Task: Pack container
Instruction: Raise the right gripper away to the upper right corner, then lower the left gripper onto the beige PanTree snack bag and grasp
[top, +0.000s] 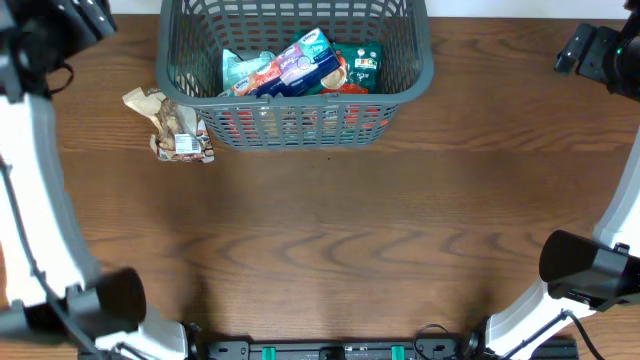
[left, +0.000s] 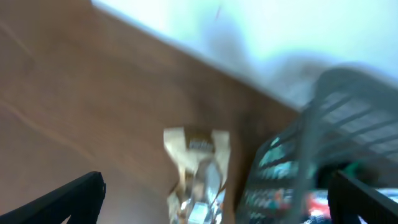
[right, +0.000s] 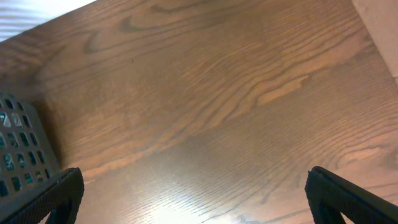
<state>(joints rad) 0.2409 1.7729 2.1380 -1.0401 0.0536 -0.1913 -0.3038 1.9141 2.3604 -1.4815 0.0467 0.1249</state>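
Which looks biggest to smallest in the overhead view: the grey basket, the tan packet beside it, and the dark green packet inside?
1. grey basket, by far.
2. tan packet.
3. dark green packet, but it is partly covered by other packets, so this last placing is unsure.

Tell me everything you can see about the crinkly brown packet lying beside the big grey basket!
The packet is a small crumpled bag, tan and beige, a bit shiny like foil or plastic film, with a white label at its near end. It lies flat on the wooden table, outside the grey basket, by the basket's left front corner, and seems to touch its wall. Its print is too blurry to read. Nothing grips it.
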